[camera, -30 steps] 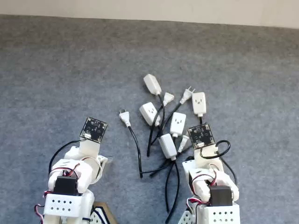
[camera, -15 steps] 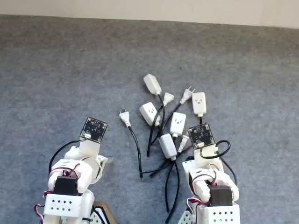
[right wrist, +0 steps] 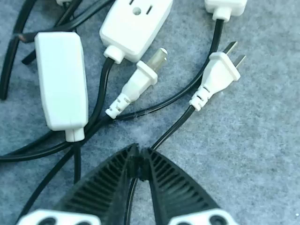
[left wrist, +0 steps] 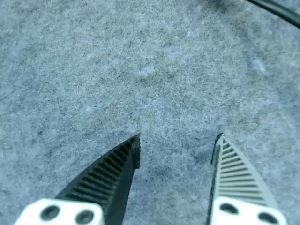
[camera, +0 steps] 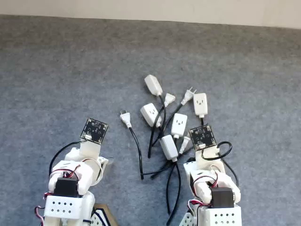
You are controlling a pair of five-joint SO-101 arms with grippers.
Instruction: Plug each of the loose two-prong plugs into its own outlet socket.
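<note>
Two-prong plug (right wrist: 140,80) nearest the right gripper (right wrist: 139,152) lies just ahead of its pinched-together tips. Its long axis slants away, prongs pointing off from the fingers, close by a white socket (right wrist: 136,21). A second plug (right wrist: 219,74) sits beside it — white body, black cord. Left gripper (left wrist: 178,138) hangs spread over bare carpet (left wrist: 140,70), well apart — so the right arm's probably the nearer pick.

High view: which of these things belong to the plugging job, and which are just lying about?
Belongs to the job:
- white outlet sockets, five in the cluster
- two-prong plugs, loose among them
- black cords joining them

Just lying about:
- brown-edged object at the bottom edge, too cut off to identify
- grey carpet underneath
</note>
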